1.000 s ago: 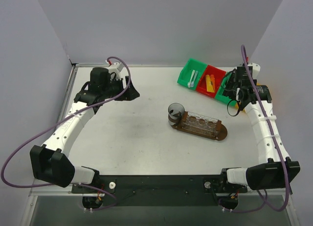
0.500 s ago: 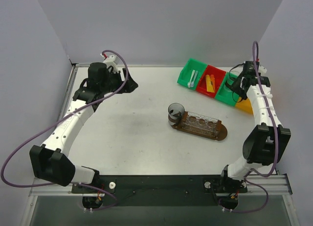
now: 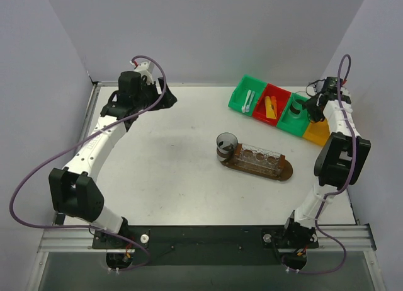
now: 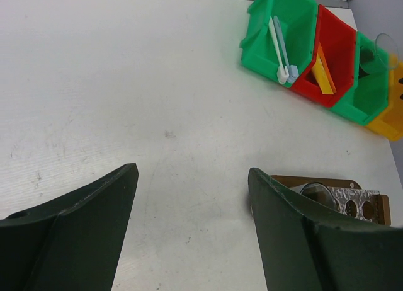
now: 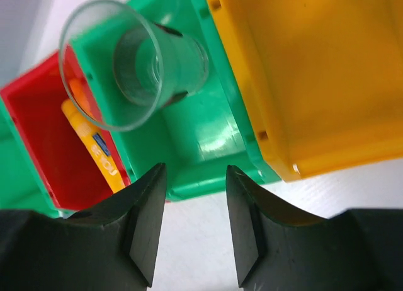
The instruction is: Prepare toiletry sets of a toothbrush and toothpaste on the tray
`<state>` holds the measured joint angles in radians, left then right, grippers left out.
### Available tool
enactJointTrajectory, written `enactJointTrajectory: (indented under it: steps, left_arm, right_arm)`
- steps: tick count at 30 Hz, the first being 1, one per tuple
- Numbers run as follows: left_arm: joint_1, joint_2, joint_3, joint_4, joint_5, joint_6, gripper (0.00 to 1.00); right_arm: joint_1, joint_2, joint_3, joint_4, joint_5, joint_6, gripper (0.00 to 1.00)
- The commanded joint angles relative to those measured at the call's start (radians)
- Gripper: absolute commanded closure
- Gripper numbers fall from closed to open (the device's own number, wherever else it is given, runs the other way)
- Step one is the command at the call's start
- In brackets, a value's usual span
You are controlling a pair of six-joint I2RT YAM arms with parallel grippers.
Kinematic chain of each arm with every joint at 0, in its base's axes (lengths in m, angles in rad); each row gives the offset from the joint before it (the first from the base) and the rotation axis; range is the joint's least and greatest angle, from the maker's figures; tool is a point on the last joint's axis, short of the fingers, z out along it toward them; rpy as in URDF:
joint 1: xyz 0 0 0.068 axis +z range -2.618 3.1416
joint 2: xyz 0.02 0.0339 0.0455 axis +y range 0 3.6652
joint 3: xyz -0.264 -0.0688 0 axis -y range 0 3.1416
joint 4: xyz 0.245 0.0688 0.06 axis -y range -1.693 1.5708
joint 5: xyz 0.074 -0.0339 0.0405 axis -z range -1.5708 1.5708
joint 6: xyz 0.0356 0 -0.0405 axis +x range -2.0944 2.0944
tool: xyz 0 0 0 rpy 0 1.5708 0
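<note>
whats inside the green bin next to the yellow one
A clear cup is in the green bin; the rest of the floor that shows is bare. The cup is see-through, so the floor behind it shows through.

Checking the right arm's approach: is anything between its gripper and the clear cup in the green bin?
Nothing visible. The open right gripper hovers by the green bin; the clear cup sits alone inside it.

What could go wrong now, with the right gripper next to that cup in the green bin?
The clear cup sits in a narrow green bin, so the open right gripper could catch the bin wall and drag the whole bin. The cup's smooth sides might also slip out of a partial pinch.
</note>
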<state>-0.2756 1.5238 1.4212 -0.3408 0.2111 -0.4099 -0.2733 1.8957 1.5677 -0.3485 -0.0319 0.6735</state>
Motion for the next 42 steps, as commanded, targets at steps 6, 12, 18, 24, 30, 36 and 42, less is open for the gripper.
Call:
enactJointTrajectory:
  steps: [6, 12, 18, 24, 30, 36, 42]
  left_arm:
    - [0.018, 0.048, 0.100, 0.014, -0.062, -0.021, 0.19]
    - [0.024, 0.094, 0.143, -0.010, -0.050, -0.023, 0.19]
    - [0.027, 0.134, 0.182, -0.021, -0.033, -0.018, 0.19]
    - [0.027, 0.168, 0.211, -0.026, -0.012, -0.017, 0.19]
    - [0.027, 0.191, 0.237, -0.033, -0.006, -0.010, 0.19]
    - [0.035, 0.191, 0.236, -0.041, -0.004, -0.004, 0.19]
    - [0.039, 0.190, 0.231, -0.040, 0.001, 0.002, 0.19]
  right_arm:
    - [-0.032, 0.111, 0.176, 0.074, -0.049, 0.084, 0.59]
    - [-0.026, 0.213, 0.287, 0.034, -0.050, 0.097, 0.59]
    - [-0.020, 0.246, 0.313, -0.015, 0.003, 0.100, 0.62]
    - [-0.009, 0.295, 0.348, -0.026, -0.016, 0.097, 0.63]
    - [0.006, 0.327, 0.373, -0.035, -0.011, 0.097, 0.65]
    - [0.013, 0.335, 0.373, -0.046, 0.003, 0.103, 0.69]
    - [0.013, 0.332, 0.373, -0.059, 0.000, 0.124, 0.82]
